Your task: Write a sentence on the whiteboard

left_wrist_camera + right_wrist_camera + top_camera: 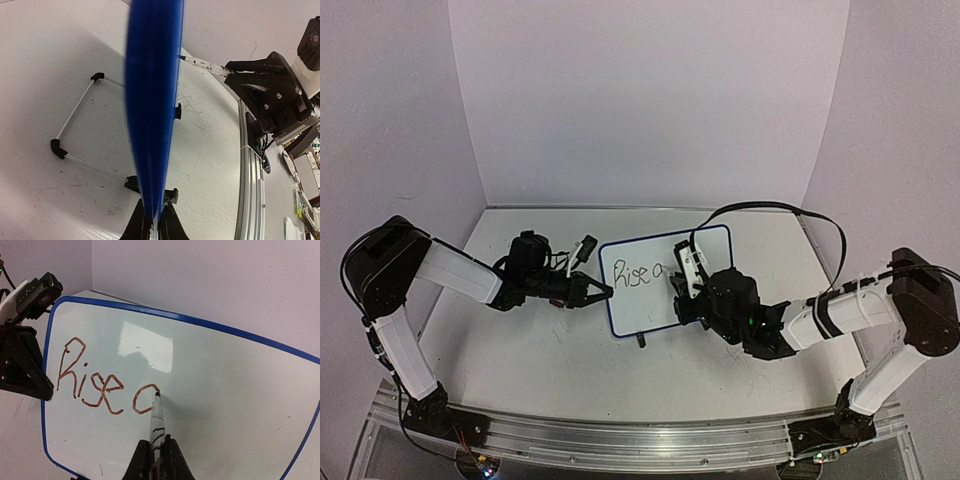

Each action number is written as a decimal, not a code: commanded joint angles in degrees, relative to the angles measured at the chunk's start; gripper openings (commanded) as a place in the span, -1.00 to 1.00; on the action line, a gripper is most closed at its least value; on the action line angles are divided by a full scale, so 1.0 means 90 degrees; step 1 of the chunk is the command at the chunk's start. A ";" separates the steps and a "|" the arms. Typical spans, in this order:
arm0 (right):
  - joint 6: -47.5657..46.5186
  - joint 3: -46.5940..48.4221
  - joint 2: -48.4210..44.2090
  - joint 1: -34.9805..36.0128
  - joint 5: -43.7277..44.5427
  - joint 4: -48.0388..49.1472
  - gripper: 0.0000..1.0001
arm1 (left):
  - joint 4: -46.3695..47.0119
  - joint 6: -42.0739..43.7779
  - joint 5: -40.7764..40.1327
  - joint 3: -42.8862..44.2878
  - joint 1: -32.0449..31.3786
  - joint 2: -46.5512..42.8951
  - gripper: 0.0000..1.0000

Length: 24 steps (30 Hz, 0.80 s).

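The whiteboard (640,308) stands tilted at the table's middle, with a blue rim. The sentence (638,273) reads "Rise" plus a part-formed round letter, in reddish-brown lines (95,385). My left gripper (603,293) is shut on the board's left edge; its view shows the blue rim (152,100) edge-on between the fingers (156,222). My right gripper (682,288) is shut on a white marker (157,420), whose tip touches the board (240,390) at the round letter's upper right. The marker (207,65) also shows in the left wrist view.
The wire stand (75,112) and the black clip feet (172,194) rest on the scuffed white tabletop (550,350). An aluminium rail (650,435) runs along the near edge. A black cable (790,210) arcs over the right arm. Lilac walls close in the back and sides.
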 commanded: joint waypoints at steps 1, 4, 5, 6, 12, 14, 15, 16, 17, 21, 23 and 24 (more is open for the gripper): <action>0.0088 -0.0120 -0.0165 0.0022 0.0004 -0.0214 -1.00 | -0.0366 0.0226 -0.0402 0.0019 0.0050 -0.0160 -1.00; 0.0088 -0.0126 -0.0179 0.0036 0.0006 -0.0257 -1.00 | -0.0367 0.0229 -0.0408 0.0027 0.0052 -0.0155 -1.00; 0.0088 -0.0131 -0.0185 0.0043 0.0013 -0.0266 -1.00 | -0.0366 0.0229 -0.0406 0.0025 0.0052 -0.0155 -1.00; 0.0088 -0.0138 -0.0195 0.0045 0.0021 -0.0278 -1.00 | -0.0366 0.0229 -0.0408 0.0024 0.0052 -0.0152 -1.00; 0.0088 -0.0142 -0.0198 0.0064 0.0000 -0.0328 -1.00 | -0.0364 0.0229 -0.0411 0.0037 0.0051 -0.0164 -1.00; 0.0088 -0.0129 -0.0179 0.0061 -0.0001 -0.0347 -1.00 | -0.0364 0.0229 -0.0402 0.0037 0.0051 -0.0163 -1.00; 0.0226 -0.0132 -0.0173 0.0059 -0.0003 -0.0356 -1.00 | -0.0366 0.0229 -0.0401 0.0033 0.0052 -0.0163 -1.00; 0.0287 -0.0132 -0.0168 0.0062 -0.0009 -0.0367 -1.00 | -0.0367 0.0230 -0.0406 0.0031 0.0052 -0.0172 -1.00; 0.0293 -0.0128 -0.0167 0.0062 -0.0009 -0.0374 -1.00 | -0.0370 0.0234 -0.0410 0.0025 0.0052 -0.0174 -1.00; 0.0303 -0.0121 -0.0153 0.0076 -0.0011 -0.0423 -1.00 | -0.0374 0.0239 -0.0411 0.0013 0.0051 -0.0183 -1.00; 0.0295 -0.0119 -0.0140 0.0073 -0.0007 -0.0438 -1.00 | -0.0378 0.0239 -0.0420 0.0005 0.0052 -0.0189 -1.00; 0.0293 -0.0114 -0.0141 0.0070 -0.0003 -0.0448 -1.00 | -0.0380 0.0243 -0.0420 0.0007 0.0050 -0.0190 -1.00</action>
